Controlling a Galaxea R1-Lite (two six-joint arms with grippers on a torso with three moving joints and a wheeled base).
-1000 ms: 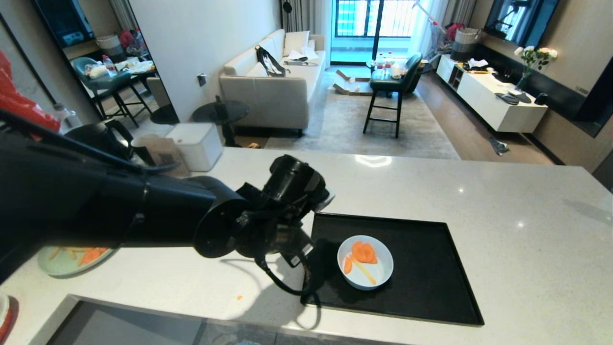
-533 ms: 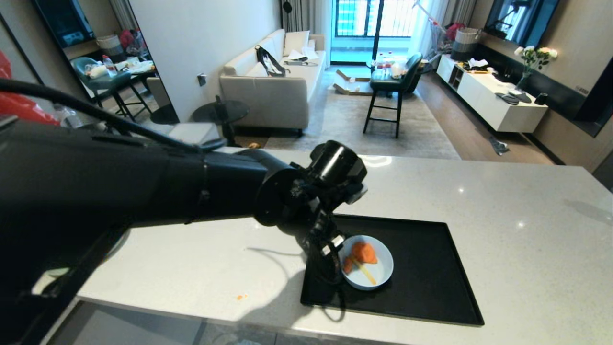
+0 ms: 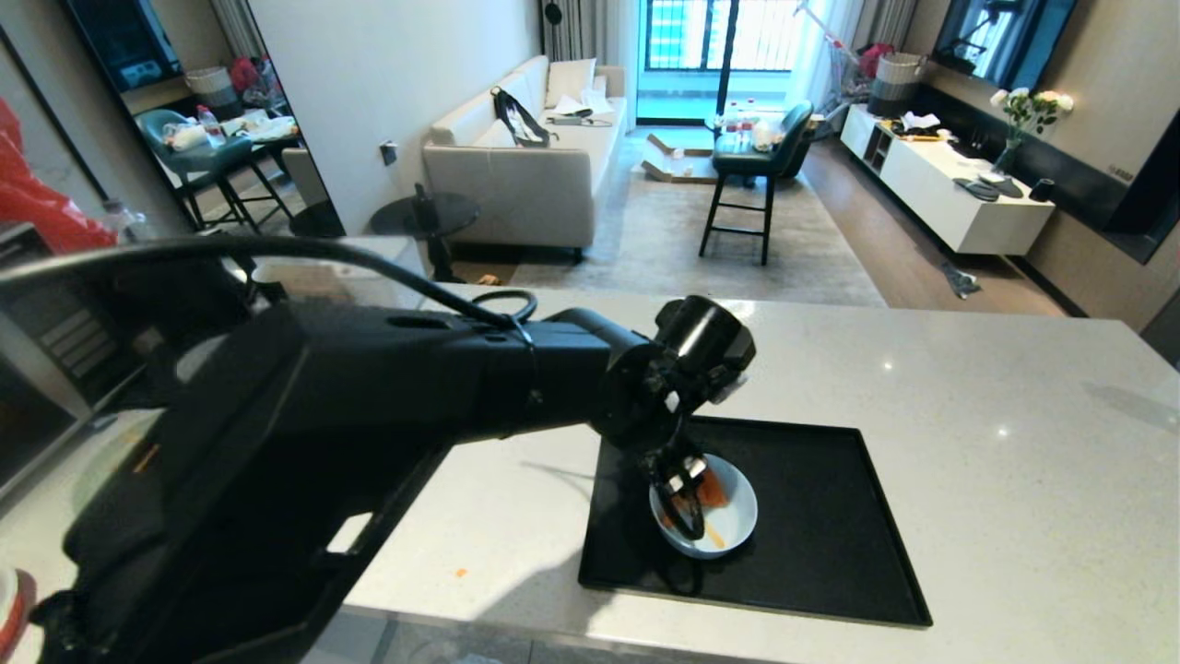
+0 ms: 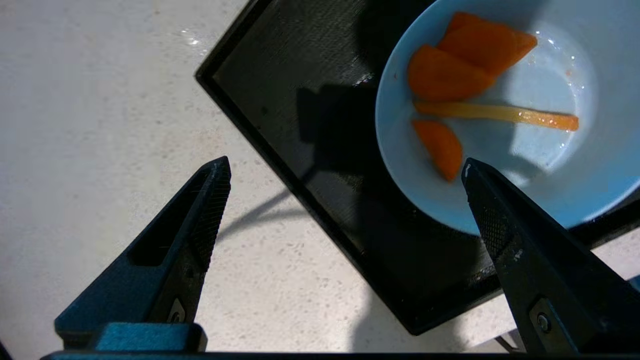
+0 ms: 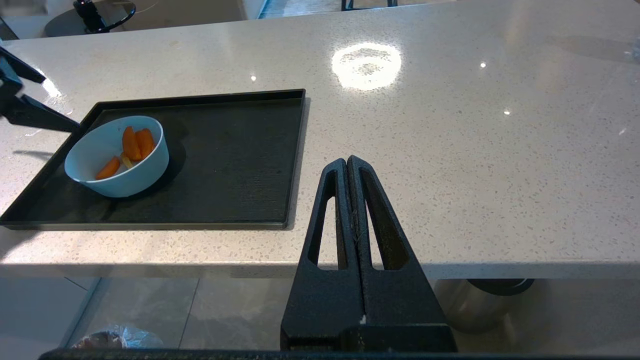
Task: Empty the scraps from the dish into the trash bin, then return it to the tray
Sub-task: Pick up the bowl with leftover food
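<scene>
- I saw the dish [image 4: 550, 165], small, smooth, pale blue, on the tray [image 4: 320, 165] with orange chunks and a yellow stick (the scraps [image 4: 465, 65]).
- My left gripper [image 4: 345, 170] hung over its rim, spread wide, empty.
- My right gripper [image 5: 347, 165] sat closed.

Big pale stone counter [image 3: 968, 443] with tiny specks, shiny spots of light on top. One little orange crumb [image 3: 459, 573] lying on the counter near the front edge. Past the counter, a living room. Long light sofa [image 3: 525, 166] against the wall, with a black bag [image 3: 518, 118] and papers on it. Small round dark side table [image 3: 426, 218] beside the sofa. Tall dark green stool [image 3: 751, 157] standing on a grey rug [image 3: 701, 240]. Low white cabinet [image 3: 940, 184] along the right wall, white flowers [image 3: 1028, 106] in a vase on top. Bright balcony door [image 3: 714, 37] at the far end. Something red [image 3: 41, 212] at the far left.
</scene>
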